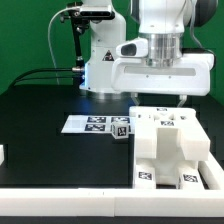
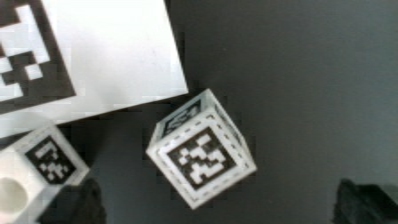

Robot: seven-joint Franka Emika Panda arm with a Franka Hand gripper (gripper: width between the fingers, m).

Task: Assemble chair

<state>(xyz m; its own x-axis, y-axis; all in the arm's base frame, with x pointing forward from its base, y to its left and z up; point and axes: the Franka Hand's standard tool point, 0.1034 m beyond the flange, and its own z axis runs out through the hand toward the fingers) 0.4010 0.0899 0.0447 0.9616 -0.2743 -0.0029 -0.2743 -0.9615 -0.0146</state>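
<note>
Item 1, tabletop (image 1: 45, 105): black, matte surface with a white border along its near edge.

Item 2, chair pieces (image 1: 165, 148): matte white blocks and a slab are grouped at the exterior view's right, near the front border. They are stacked or butted against one another. Square black-and-white tags show on their upper and front faces. The chair is not assembled into a recognisable form.

Item 3, small tagged block (image 1: 121, 129) (image 2: 199, 150): it rests on the tabletop just beside the group, on the exterior view's left of it, and at the end of the marker board (image 1: 90, 124). The wrist view shows another one tilted in frame, with a tag on its face.

Item 4, the block of item 3 again: it has a round hole and is only partly in the wrist view.

Item 5, arm (image 1: 150, 30): it stands behind the group, with the pincer (image 1: 166, 98) lowered just behind the group. The pincer is spread, and nothing is seen between its fingers.
</note>
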